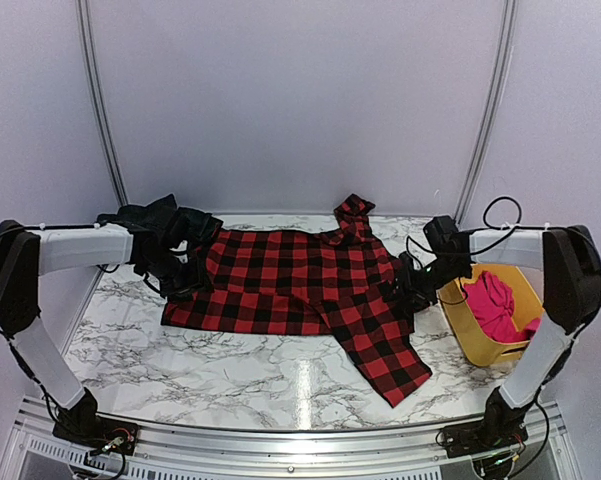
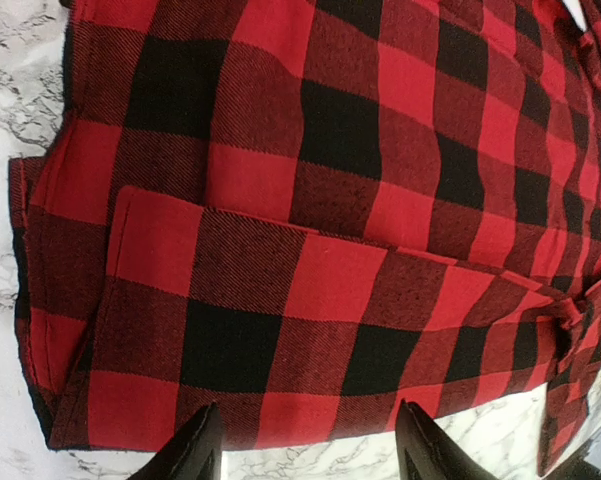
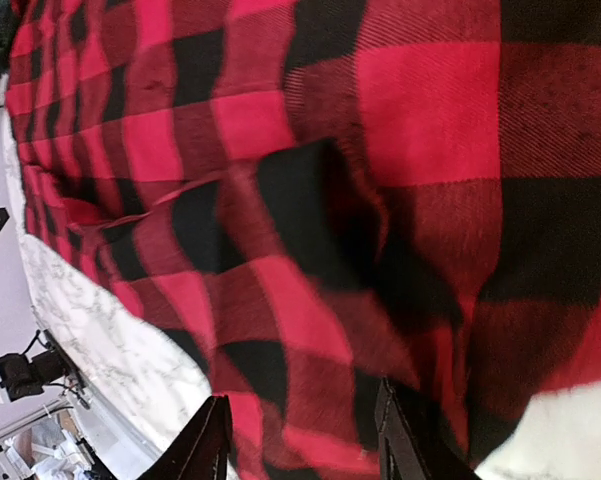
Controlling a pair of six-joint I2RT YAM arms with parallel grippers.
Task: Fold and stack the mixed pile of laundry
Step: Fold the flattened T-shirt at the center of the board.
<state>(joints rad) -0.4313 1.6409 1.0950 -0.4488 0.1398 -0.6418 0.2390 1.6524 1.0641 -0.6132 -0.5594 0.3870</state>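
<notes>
Flanking one checked shirt [image 1: 290, 280], left tool [image 2: 308, 415] and right tool [image 3: 302, 398] gape, gripping nothing.

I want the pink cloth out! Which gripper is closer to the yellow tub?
Right. The right gripper is at the checked shirt's right edge, beside the yellow tub. The left gripper is at the shirt's left edge, the whole shirt away.
</notes>
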